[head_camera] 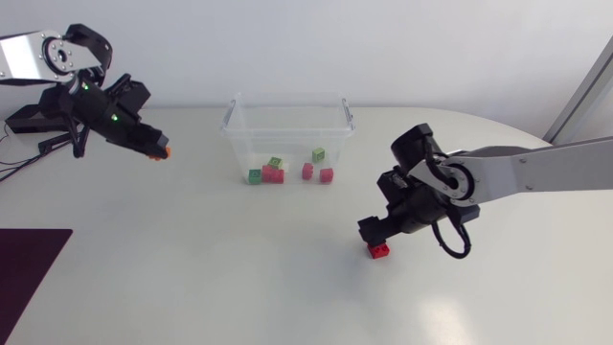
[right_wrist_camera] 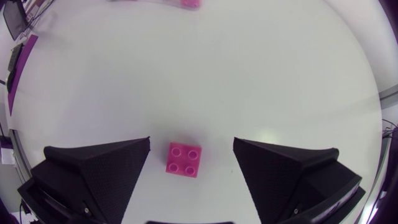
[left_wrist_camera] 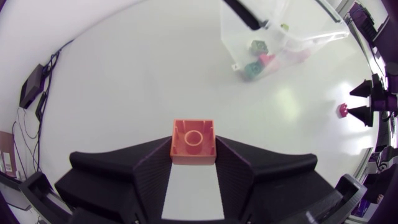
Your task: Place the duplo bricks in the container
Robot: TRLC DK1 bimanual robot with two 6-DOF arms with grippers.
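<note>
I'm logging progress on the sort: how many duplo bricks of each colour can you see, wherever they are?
Green bricks: 3, all in the container
Red or pink bricks: 4, three in the container, one on the table by the right gripper
Orange brick: 1, held in the left gripper
Total: 8

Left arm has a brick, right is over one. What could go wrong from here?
The orange brick is pinched only at the tips of the left gripper's fingers, so it may slip on the way to the container. The right gripper is open over the red brick, which lies slightly turned and nearer one finger; closing could twist it or push it away.
</note>
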